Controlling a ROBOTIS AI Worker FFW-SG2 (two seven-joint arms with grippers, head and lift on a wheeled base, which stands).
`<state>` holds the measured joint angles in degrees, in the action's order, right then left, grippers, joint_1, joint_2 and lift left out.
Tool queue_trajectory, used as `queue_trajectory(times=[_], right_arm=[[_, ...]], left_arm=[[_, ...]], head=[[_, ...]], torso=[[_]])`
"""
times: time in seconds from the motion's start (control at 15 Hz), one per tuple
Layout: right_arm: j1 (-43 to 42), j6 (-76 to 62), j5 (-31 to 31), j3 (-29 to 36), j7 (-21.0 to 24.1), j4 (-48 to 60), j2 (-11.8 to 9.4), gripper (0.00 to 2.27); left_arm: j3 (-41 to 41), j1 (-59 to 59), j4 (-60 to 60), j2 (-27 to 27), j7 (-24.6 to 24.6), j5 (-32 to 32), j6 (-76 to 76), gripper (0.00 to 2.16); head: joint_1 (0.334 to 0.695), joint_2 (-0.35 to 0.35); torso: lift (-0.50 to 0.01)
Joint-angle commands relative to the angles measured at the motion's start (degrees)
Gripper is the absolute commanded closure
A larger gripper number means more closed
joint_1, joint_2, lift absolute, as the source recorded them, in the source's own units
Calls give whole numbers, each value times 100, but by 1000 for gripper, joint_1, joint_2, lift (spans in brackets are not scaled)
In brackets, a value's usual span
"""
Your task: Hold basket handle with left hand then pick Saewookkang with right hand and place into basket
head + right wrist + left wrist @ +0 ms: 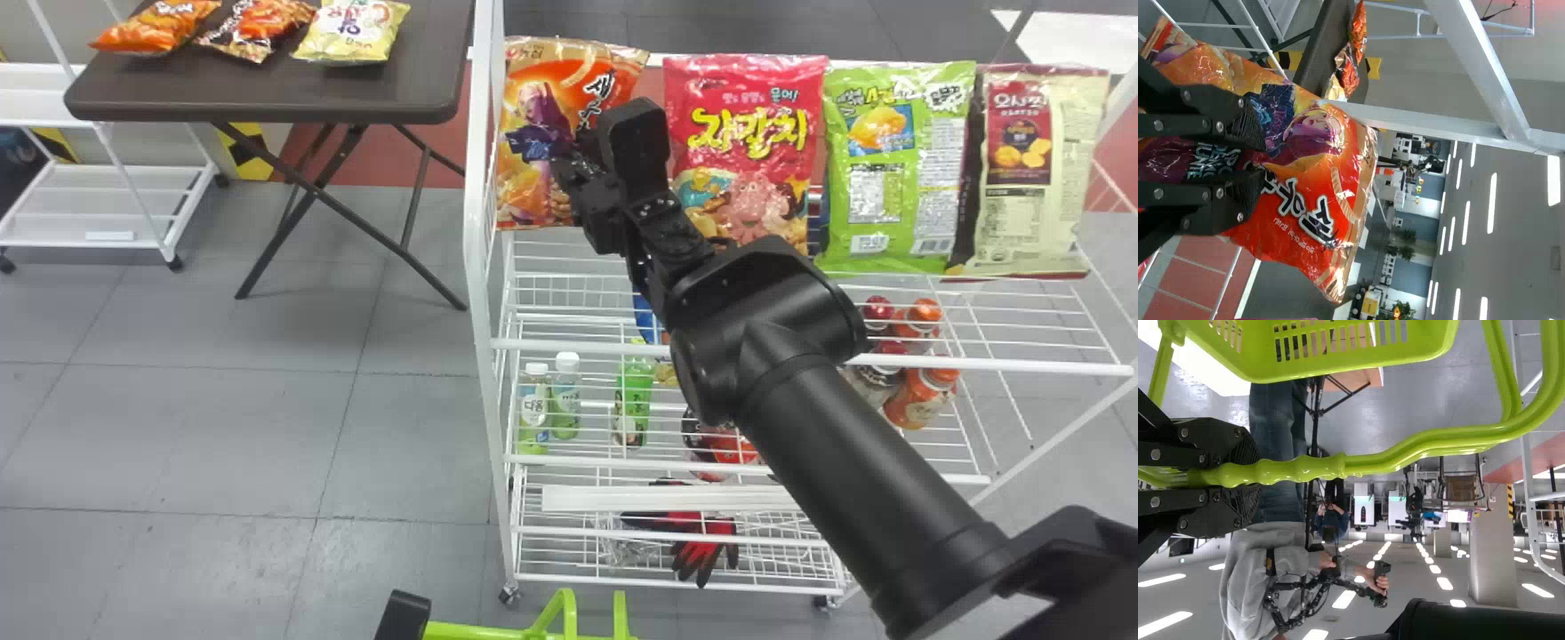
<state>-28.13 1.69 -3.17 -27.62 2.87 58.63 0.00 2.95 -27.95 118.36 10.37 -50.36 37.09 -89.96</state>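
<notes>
In the head view my right gripper is at the front of the orange Saewookkang bag, at the left end of the upper shelf. The right wrist view shows this gripper shut on a pinch of the Saewookkang bag, whose film bulges around the fingers. Part of my left gripper stands at the head view's bottom edge, beside the green basket. By its wrist view, the left gripper is shut on the green handle of the basket.
Right of the Saewookkang stand pink, green and cream snack bags. A white rack post rises at its left. Bottles stand lower down. A dark table with snack bags is farther left.
</notes>
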Motion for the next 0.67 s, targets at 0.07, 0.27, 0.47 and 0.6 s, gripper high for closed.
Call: queue_trajectory(times=[0.07, 0.27, 0.47, 0.6], right_arm=[[299, 407, 150, -24, 223, 535, 5, 2243], [695, 987, 264, -121, 486, 1388, 5, 2243], [1134, 1778, 247, -244, 583, 2495, 5, 2243], [1398, 2165, 300, -332, 812, 3084, 5, 2243]], left_arm=[[-13, 0, 29, -9, 0, 0, 0, 1990], [-40, 44, 46, 0, 0, 0, 0, 1990], [-40, 123, 46, 0, 53, 0, -7, 1990], [-57, 132, 82, 0, 53, 9, -7, 1990]], head=[[695, -15], [695, -15], [695, 7], [695, 31]], torso=[[-20], [-20], [-20], [-20]])
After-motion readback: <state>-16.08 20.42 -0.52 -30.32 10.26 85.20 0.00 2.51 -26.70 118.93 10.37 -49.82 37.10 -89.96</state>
